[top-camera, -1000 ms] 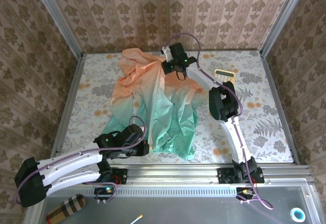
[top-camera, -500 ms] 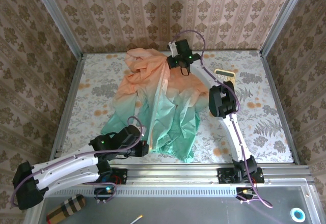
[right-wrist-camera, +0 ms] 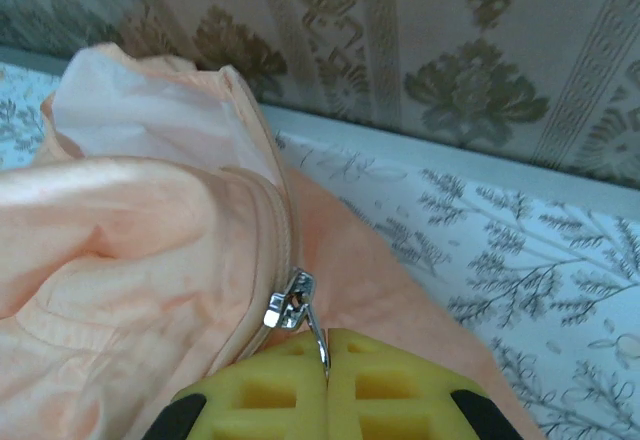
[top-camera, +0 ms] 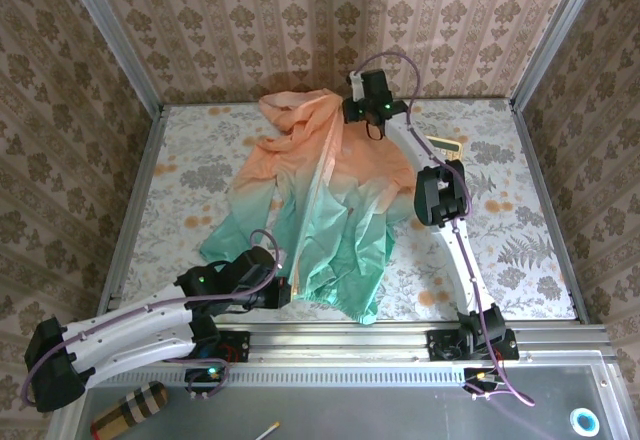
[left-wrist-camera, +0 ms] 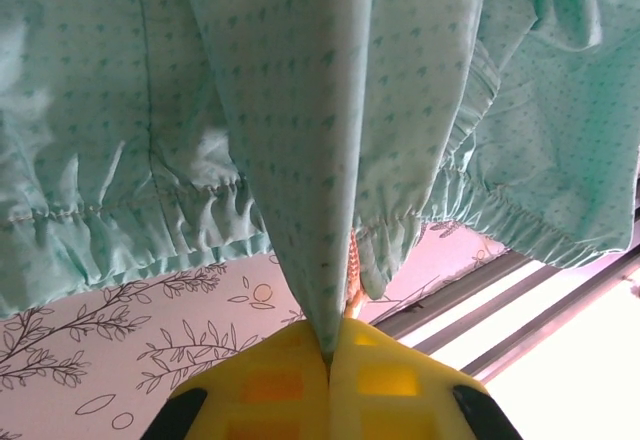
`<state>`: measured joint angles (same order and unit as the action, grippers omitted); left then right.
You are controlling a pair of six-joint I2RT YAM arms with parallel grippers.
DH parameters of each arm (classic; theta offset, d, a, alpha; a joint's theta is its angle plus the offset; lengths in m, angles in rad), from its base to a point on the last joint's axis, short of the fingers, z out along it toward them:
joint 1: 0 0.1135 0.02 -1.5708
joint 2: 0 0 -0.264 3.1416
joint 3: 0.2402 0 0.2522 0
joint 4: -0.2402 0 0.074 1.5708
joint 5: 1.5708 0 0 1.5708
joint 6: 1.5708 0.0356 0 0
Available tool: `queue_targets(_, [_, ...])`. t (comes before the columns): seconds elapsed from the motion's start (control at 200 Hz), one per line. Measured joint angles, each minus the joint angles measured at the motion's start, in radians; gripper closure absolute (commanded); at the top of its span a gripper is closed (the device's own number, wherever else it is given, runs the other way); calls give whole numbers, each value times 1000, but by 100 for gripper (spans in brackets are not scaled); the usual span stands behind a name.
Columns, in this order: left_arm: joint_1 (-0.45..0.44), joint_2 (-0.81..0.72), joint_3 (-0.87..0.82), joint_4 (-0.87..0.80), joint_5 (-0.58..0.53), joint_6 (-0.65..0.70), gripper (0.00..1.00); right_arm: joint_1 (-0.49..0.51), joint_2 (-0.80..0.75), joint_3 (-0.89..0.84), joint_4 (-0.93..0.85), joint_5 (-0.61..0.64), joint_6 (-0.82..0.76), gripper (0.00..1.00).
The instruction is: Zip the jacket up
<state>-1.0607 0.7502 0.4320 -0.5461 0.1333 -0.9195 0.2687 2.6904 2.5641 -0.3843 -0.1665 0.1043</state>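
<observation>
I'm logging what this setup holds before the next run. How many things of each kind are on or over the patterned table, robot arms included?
Jacket: 1
Calculator: 1
Robot arms: 2
Total: 4

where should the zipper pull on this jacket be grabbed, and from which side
Take the thin metal pull tab hanging from the slider, not the slider body. It sticks out free of the jacket, so pinching its flat sides end-on from the loose tip suits it, as the shut right gripper does.
</observation>
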Motion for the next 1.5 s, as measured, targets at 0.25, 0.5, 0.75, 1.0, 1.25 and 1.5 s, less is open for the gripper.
queue_targets(0.25, [0, -10, -26, 3, 0, -16, 100, -60, 43, 92, 37, -23, 18, 100])
queue_targets(0.5, [0, -42, -61, 8, 0, -51, 100, -111, 59, 103, 67, -25, 39, 100])
queue_targets(0.75, [3, -113, -66, -14, -30, -87, 100, -120, 88, 111, 83, -35, 95, 100])
queue_targets(1.0, [35, -128, -66, -30, -48, -94, 100, -133, 88, 121, 95, -68, 147, 100])
queue_targets(1.25, [82, -70, -65, -30, -40, -83, 100, -135, 88, 147, 86, -75, 155, 100])
queue_targets(1.5, [207, 3, -2, -185, -61, -28, 68, -147, 84, 154, 31, -13, 152, 50])
